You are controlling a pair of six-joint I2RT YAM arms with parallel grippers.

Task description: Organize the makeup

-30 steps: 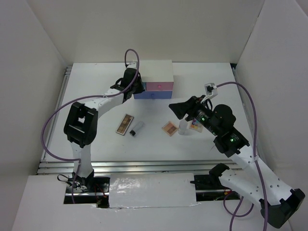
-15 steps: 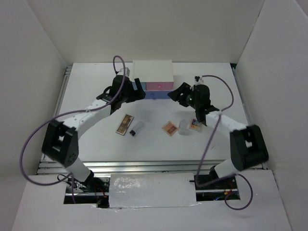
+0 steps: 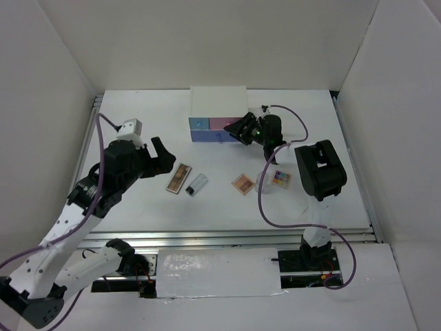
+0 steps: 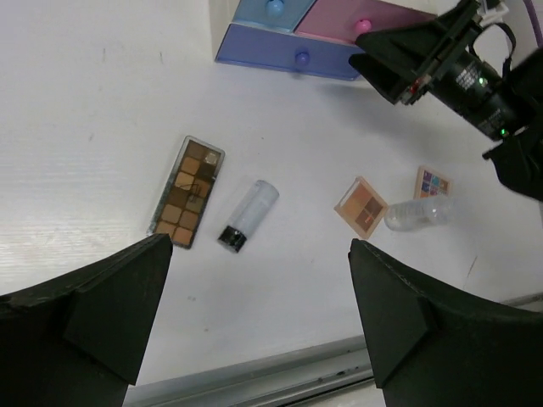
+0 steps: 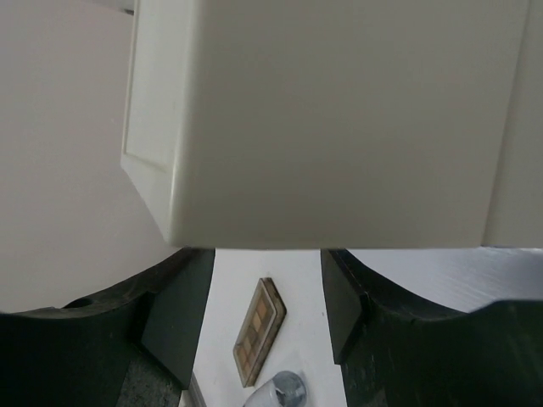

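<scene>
Though perhaps untouched, the drawer box [image 3: 218,102] crowds the right jaws.

the long eyeshadow palette [image 4: 187,192] is showing two rows of brown, tan and copper pans in a dark frame. the tube [image 4: 248,214] is showing a frosted clear body and a black cap. the square palette [image 4: 361,206] is carrying peach and pinkish-brown squares. the smaller palette [image 4: 433,182] is displaying a multicoloured grid. the bottle [image 4: 416,214] is looking clear. the drawer box [image 3: 218,103] is wearing white over a blue drawer [image 4: 254,12], a pink drawer [image 4: 335,17] and a purple drawer [image 4: 280,58], with matching knobs. the left gripper [image 4: 259,254] and right gripper [image 5: 265,263] are showing black fingers. the cables [image 3: 259,200] are running purple over the white table [image 3: 138,117].
</scene>
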